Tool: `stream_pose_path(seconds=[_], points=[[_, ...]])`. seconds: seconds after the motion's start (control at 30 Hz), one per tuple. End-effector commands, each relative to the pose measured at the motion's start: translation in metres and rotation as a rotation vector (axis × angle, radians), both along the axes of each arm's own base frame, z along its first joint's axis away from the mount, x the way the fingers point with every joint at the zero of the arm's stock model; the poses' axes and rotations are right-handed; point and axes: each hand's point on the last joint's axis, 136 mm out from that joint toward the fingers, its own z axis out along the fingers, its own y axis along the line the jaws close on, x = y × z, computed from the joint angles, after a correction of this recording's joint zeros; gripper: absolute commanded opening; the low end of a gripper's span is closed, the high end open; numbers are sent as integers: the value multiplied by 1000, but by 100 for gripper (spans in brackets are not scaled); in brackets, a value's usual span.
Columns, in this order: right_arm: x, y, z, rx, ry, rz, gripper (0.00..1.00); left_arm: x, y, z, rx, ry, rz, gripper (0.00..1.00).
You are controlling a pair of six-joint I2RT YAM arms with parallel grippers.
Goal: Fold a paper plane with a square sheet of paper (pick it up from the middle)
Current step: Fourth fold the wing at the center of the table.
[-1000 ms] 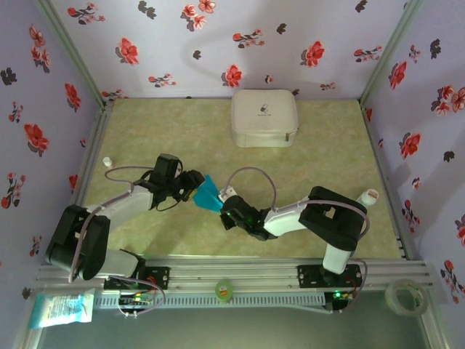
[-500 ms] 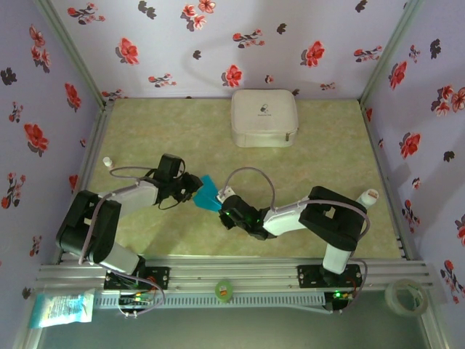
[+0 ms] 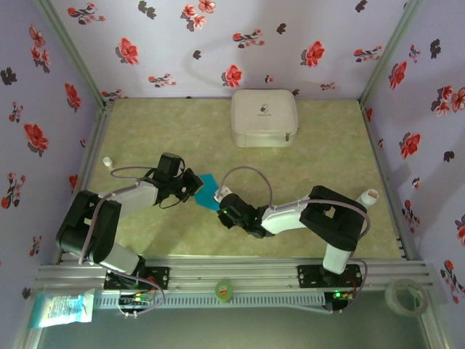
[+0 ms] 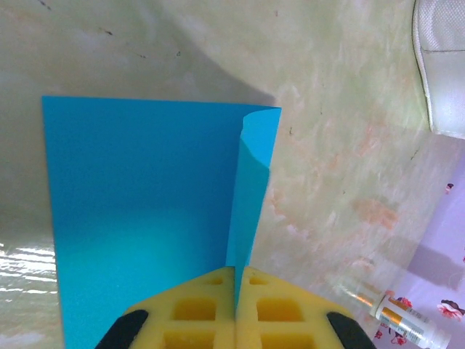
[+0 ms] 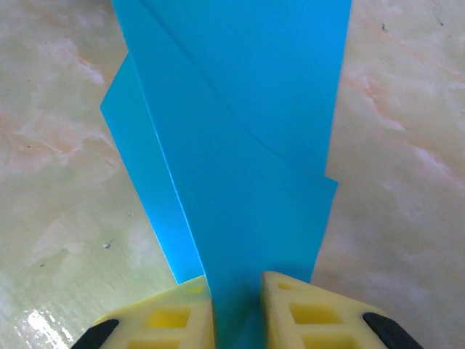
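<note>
paper sheet clamped in left hand, loose within parted right hand

Lilac walls printed with red and dark flowers line the top and sides — a pale green marbled tabletop lies centre, an aluminium rail along the bottom.

- Left arm: black joint housings, pale grey link shells, a grey cable looping over it
- Right arm: same black and pale grey, grey cable arching above, green light at the wrist
- Left gripper and right gripper: yellow fingers with square hollows, black outer corners
</note>
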Motion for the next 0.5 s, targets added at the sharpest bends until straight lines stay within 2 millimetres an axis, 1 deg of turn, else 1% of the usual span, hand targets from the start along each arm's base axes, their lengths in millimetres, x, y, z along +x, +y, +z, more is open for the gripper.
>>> stream_pose_path(seconds=[0.0, 0.17, 0.33, 0.47], points=[[4, 8, 13, 6, -37, 7, 22, 0, 0, 0, -21, 5, 4, 3], [6, 9, 15, -13, -40, 3, 23, -2, 0, -1, -25, 5, 8, 2], [5, 7, 15, -28, -49, -2, 23, -3, 1, -4, -30, 10, 11, 1], [3, 9, 15, -23, -47, 5, 23, -3, 1, -3, -31, 7, 11, 1]])
